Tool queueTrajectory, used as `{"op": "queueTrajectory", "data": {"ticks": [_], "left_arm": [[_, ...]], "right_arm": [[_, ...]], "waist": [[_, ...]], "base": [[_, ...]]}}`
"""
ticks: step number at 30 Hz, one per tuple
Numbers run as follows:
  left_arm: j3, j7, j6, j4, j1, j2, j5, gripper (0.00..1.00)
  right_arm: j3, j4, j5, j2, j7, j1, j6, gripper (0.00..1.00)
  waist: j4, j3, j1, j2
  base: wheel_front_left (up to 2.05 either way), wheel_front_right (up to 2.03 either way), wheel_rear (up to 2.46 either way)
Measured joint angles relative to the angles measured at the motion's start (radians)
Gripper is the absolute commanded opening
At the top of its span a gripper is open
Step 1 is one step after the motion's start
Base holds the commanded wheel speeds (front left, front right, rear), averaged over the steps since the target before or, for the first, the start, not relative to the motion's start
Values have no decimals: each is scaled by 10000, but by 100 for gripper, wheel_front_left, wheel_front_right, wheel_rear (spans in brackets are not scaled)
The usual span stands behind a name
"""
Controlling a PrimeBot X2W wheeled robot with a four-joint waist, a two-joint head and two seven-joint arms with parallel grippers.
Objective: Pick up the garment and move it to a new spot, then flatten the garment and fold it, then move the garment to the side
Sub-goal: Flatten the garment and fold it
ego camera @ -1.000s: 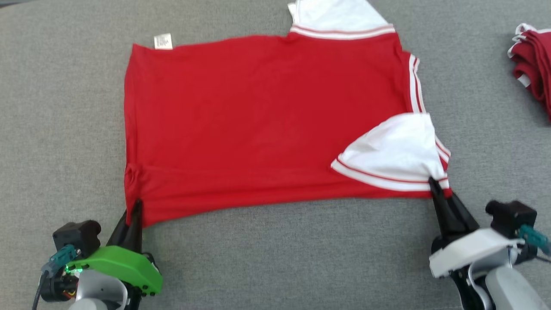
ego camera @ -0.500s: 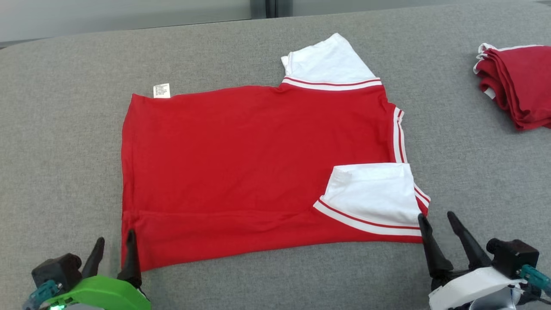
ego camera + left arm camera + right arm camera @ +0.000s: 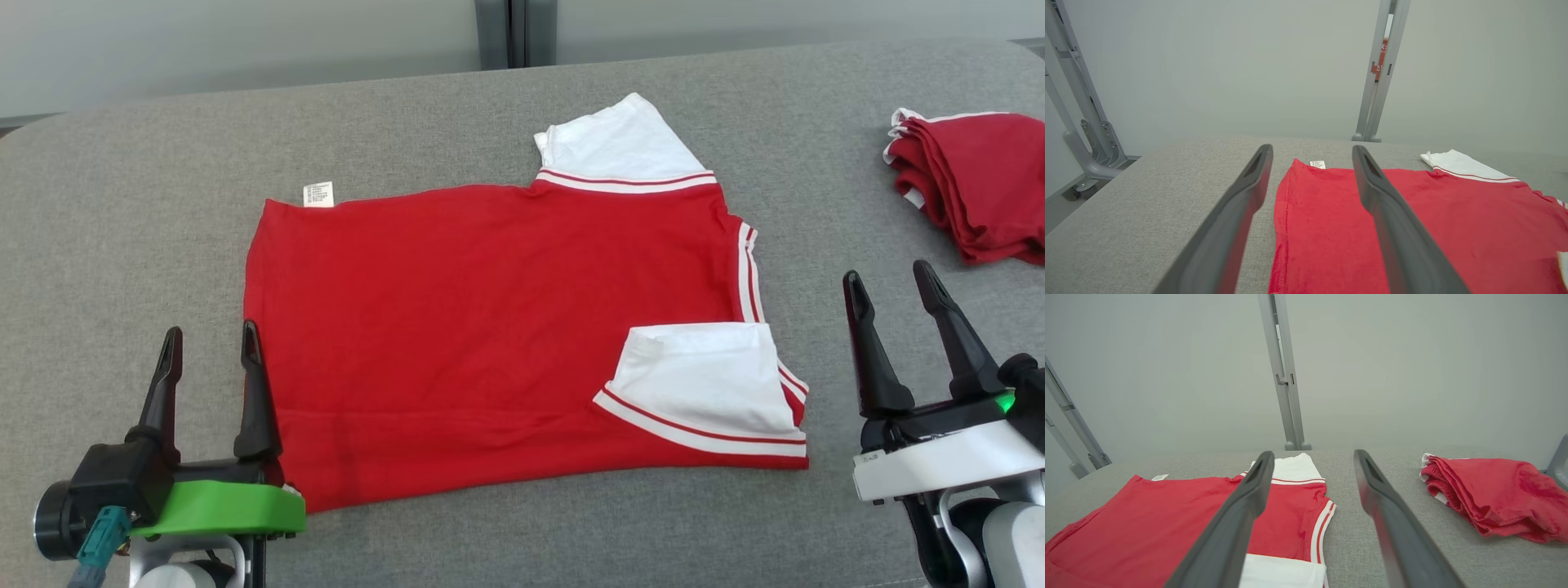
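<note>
The red T-shirt (image 3: 490,327) lies flat between the grippers. The left gripper (image 3: 211,331), fingers wide and empty, stands at its near corner. The right gripper (image 3: 887,272), equally wide and empty, stands clear of it. Folded red garments (image 3: 980,180) lie beyond the right gripper.

- grey fabric surface (image 3: 122,245): 2 items carried.
- red garment (image 3: 490,327), white sleeves, laid flat mid-surface; near sleeve folded onto the body.
- pile of folded red garments (image 3: 980,180) set at far right, well apart from it.
</note>
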Motion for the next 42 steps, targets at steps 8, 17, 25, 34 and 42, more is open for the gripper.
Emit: {"op": "queueTrajectory", "data": {"ticks": [8,17,25,34,42], "left_arm": [[-146,263,173,-84,62,46,92,100],[-316,834,27,-121,-488,272,65,100],[-418,3252,-917,1672,-3735,610,-1003,100],[-414,4291,-1705,5561,-6525,1279,-1680,100],[-614,4080,-1960,7975,-7830,1463,-2033,0]], "right_arm": [[-180,-370,-82,119,399,124,0,100],[-226,-462,-65,221,447,157,0,100],[-59,-520,-58,290,401,-242,0,100],[249,31,102,403,102,-936,0,100],[268,819,301,196,-176,-1499,-2,100]], "waist": [[15,-191,0,0],[38,78,0,0],[-13,852,0,0],[-365,1961,0,-1],[-681,2859,0,0]], "base": [[0,0,0],[0,0,0],[0,0,0],[0,0,0],[0,0,0]]}}
